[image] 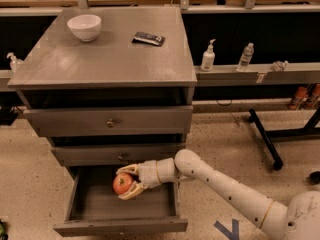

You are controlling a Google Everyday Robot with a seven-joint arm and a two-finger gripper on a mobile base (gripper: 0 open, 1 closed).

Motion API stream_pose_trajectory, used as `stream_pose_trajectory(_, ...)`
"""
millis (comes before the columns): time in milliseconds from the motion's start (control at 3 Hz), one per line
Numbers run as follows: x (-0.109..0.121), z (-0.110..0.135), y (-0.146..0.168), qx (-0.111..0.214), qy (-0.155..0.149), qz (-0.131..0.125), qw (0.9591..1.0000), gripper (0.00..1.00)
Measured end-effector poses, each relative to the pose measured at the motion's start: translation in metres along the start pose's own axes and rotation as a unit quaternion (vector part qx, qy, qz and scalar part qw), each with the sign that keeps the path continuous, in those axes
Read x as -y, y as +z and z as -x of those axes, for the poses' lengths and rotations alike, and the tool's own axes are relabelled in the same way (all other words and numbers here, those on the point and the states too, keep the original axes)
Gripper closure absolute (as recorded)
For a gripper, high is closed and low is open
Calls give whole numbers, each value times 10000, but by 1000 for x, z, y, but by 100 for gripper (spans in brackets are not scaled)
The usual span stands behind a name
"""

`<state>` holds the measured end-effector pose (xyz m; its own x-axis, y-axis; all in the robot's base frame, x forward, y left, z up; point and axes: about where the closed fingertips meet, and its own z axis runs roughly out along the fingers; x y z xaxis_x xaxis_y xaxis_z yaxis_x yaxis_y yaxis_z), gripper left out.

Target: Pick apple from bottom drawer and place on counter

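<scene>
The red apple (122, 184) sits between the cream fingers of my gripper (126, 182), which is shut on it. The apple hangs above the inside of the open bottom drawer (119, 227), just below the front of the middle drawer. My white arm reaches in from the lower right. The grey counter (105, 59) on top of the cabinet lies well above the gripper.
A white bowl (84, 27) and a dark flat packet (148, 38) lie on the counter toward the back. Two shallower drawers with knobs are closed above the open one. Bottles (208, 57) stand on a narrow shelf to the right. A black stand leg (265, 139) crosses the floor at right.
</scene>
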<state>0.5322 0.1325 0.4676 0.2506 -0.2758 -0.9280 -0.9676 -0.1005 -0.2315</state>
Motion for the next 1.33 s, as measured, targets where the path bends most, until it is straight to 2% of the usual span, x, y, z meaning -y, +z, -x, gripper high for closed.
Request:
stream_pose_trajectory(333, -1, -1, 1, 1, 4, 14, 10000, 100)
stream_pose_trajectory(667, 5, 16, 3, 142, -79, 136, 9998, 100)
stream_pose_trajectory(1000, 13, 65, -9, 241, -339, 223, 9989, 100)
stream_pose_trajectory(1333, 27, 140, -35, 88, -815, 257, 9963, 100)
